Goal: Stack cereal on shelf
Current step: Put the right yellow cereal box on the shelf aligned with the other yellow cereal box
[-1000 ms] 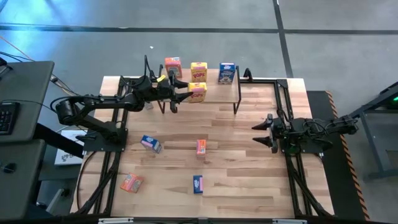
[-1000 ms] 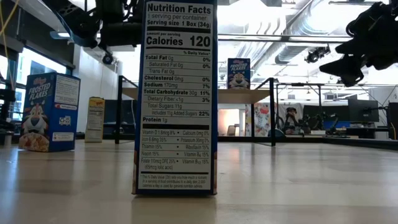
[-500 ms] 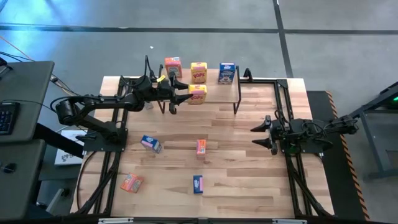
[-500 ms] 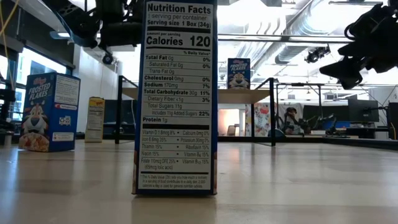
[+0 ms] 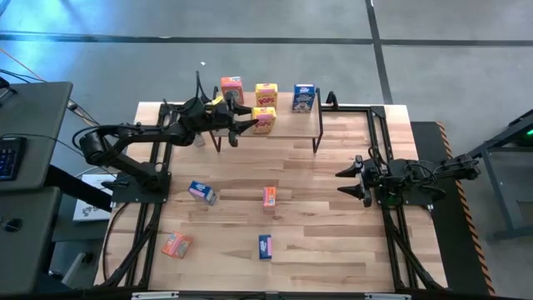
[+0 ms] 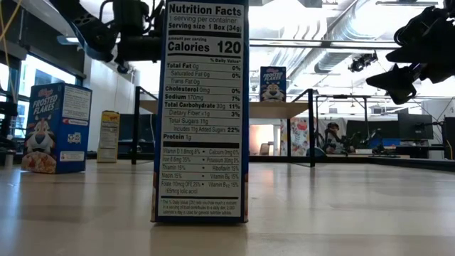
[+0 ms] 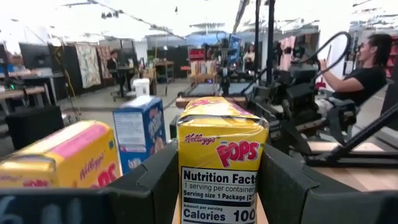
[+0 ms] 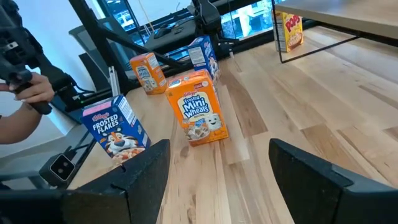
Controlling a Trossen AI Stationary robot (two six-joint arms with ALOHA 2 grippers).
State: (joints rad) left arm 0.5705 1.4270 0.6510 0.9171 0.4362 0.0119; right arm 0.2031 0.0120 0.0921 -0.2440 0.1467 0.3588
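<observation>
Up near the top centre of the high view, the left gripper (image 5: 247, 122) is clamped on a yellow cereal box (image 5: 264, 121) over the shelf (image 5: 287, 125), right next to another yellow box (image 5: 266, 96). Risk I'd guess: bumping that neighbour over when letting go. The right gripper (image 5: 343, 180) waits open at mid right. Light wooden tabletop (image 5: 316, 225), five boxes loose on it; busy workshop behind, a person seated.
</observation>
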